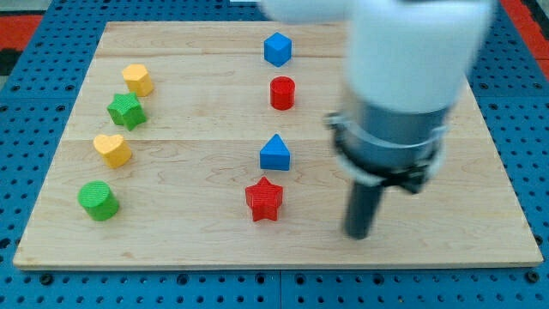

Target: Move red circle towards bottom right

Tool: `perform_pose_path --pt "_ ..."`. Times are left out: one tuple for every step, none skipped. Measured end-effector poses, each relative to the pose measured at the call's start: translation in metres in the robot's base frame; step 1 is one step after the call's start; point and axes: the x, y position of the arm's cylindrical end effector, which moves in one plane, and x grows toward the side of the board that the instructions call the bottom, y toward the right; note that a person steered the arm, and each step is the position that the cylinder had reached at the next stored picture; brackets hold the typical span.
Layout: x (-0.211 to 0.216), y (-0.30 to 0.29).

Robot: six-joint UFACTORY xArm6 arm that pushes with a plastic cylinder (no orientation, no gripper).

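Note:
The red circle (pixel 282 93) stands on the wooden board (pixel 197 223) at upper centre, just below the blue cube (pixel 277 49). My tip (pixel 358 235) is near the board's lower right, well below and to the right of the red circle, and to the right of the red star (pixel 264 199). It touches no block. The arm's blurred body hides the board's upper right part.
A blue triangle (pixel 275 153) sits above the red star at centre. At the view's left stand a yellow hexagon (pixel 137 79), a green star (pixel 127 111), a yellow heart (pixel 112 149) and a green circle (pixel 98 200).

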Motion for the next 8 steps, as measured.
perform_pose_path --pt "-0.057 0.058" --pt "-0.124 0.096" --pt "-0.192 0.104" --pt "-0.242 0.084" --pt "-0.271 0.025" --pt "-0.275 -0.055" --pt "-0.271 -0.134" --pt "-0.246 -0.162"
